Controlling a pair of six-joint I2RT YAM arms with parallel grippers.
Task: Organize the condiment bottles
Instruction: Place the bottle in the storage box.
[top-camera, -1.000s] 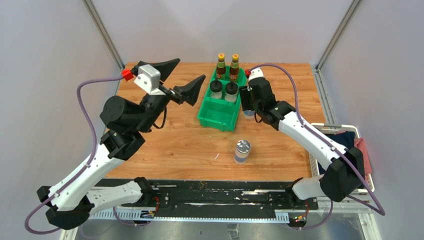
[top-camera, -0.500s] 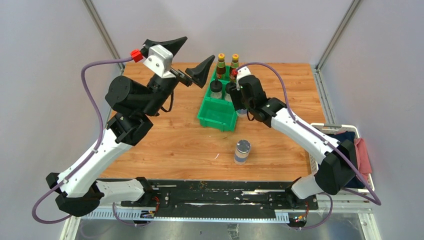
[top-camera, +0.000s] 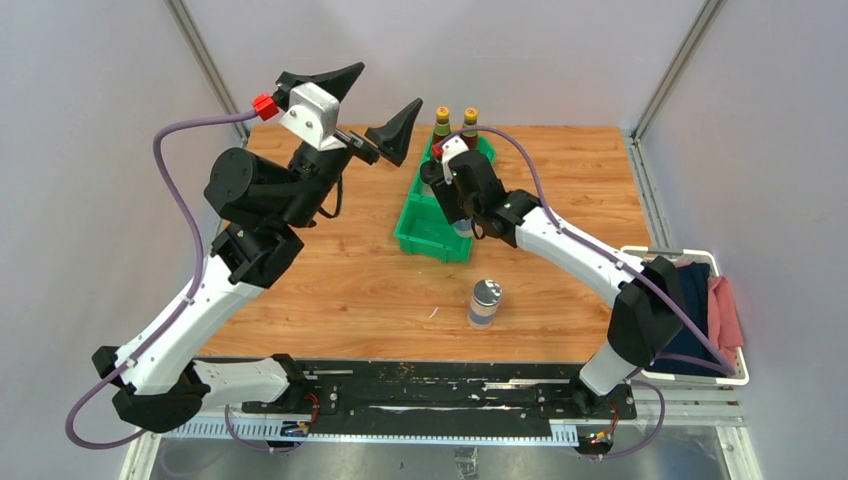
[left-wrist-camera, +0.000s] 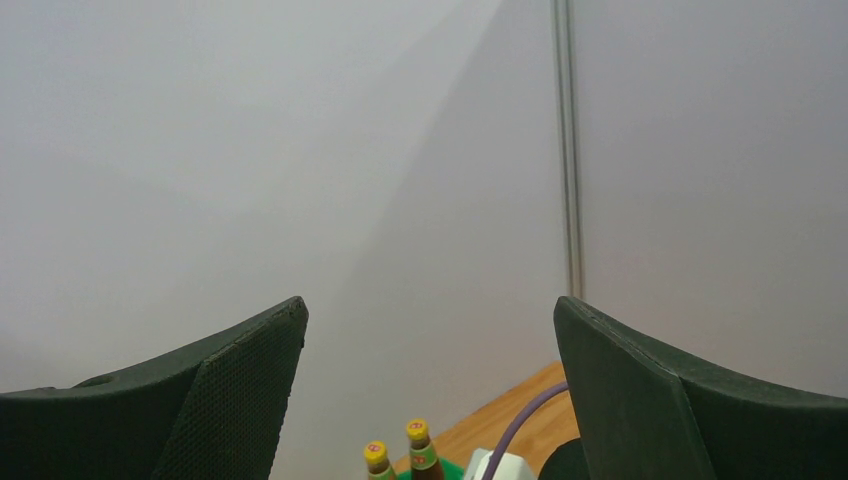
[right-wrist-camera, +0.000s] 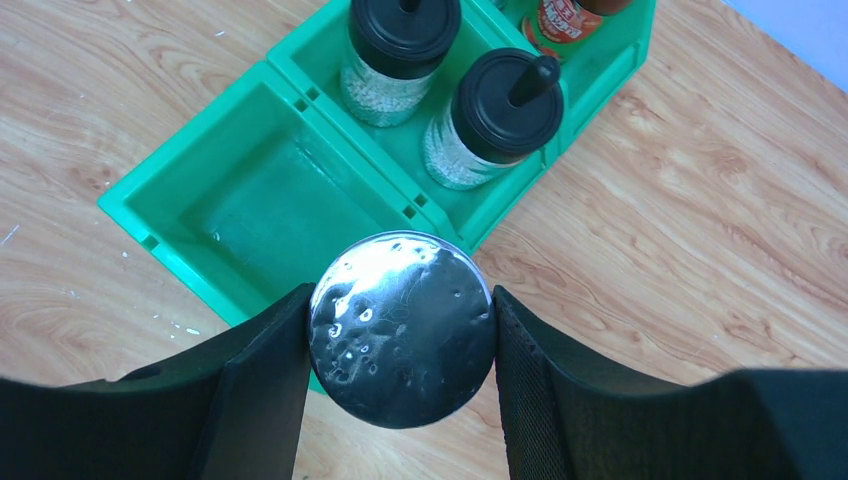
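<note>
Squarely between right jaws: silver-lidded jar (right-wrist-camera: 402, 328), both sides touching.

No lettering is showing clearly enough to read; the labels on the brown sauce bottles (top-camera: 442, 128) and the blue-labelled jar (top-camera: 484, 305) are appearing as blurred colour.

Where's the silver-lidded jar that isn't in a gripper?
Top view: the loose jar stands upright on the table, slightly right of centre, on the near side of the green bin and apart from it.
</note>
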